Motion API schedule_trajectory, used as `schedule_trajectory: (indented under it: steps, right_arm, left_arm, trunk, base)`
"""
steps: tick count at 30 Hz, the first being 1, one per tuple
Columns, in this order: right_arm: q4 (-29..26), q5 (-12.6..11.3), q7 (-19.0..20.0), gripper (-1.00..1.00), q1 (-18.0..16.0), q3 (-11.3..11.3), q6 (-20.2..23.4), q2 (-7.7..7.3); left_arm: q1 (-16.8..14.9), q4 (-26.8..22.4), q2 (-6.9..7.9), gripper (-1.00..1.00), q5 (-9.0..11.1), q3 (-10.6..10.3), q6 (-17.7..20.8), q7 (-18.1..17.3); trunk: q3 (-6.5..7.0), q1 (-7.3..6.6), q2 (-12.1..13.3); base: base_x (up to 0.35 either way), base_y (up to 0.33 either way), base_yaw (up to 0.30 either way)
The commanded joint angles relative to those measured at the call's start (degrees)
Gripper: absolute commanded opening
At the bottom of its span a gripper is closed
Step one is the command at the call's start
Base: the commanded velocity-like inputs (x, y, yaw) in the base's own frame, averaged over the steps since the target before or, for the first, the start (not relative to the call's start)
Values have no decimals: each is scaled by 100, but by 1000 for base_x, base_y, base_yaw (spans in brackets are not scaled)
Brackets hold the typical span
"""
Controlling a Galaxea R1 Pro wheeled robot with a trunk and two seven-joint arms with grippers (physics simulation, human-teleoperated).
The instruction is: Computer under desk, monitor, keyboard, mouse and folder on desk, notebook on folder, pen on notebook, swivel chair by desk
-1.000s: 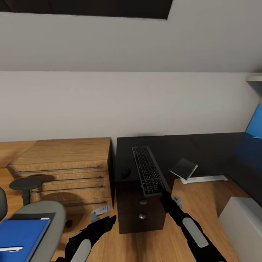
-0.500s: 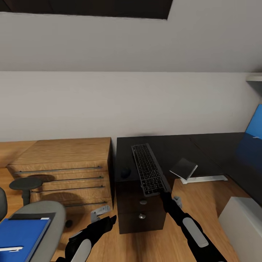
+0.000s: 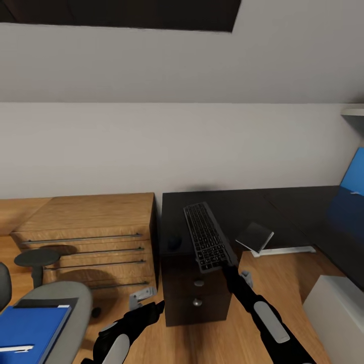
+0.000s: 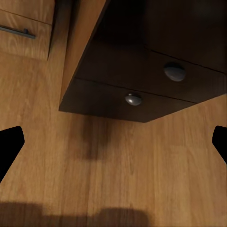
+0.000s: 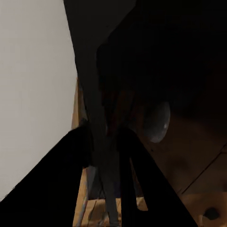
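At 7 o'clock, nearest, the blue folder lies on the swivel chair seat with the pen on it. The left gripper hangs low over the floor, fingers spread wide and empty. The right gripper has its fingers closed on the keyboard by its near end, above the black tabletop. At 11 o'clock of that grip sits the mouse.

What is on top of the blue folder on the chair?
On the blue folder, a whitish pen lies near its front edge. A dark shadow lies at its far edge, on the seat. The picture's edge cuts off the folder's near part.
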Motion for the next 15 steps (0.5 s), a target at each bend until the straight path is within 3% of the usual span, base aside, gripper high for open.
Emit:
schedule_trajectory:
  steps: [1, 12, 15]
  right_arm:
    - [-64, -55, 31, -100, -3, 13, 14, -6]
    - [-779, -63, 50, -100, 17, 11, 29, -31]
    - [-973, -66, 27, -100, 27, 8, 36, -36]
  left_arm:
    - [-4, -8, 3, 100, 57, -8, 5, 55]
    - [-4, -8, 11, 100, 44, 2, 12, 64]
    - [-4, -8, 11, 100, 42, 2, 12, 64]
  trunk:
    - [13, -23, 39]
    - [210, -265, 480]
    - [264, -330, 600]
  base:
    - [0, 0, 0]
    - [-2, 0, 0]
    - [-158, -34, 0]
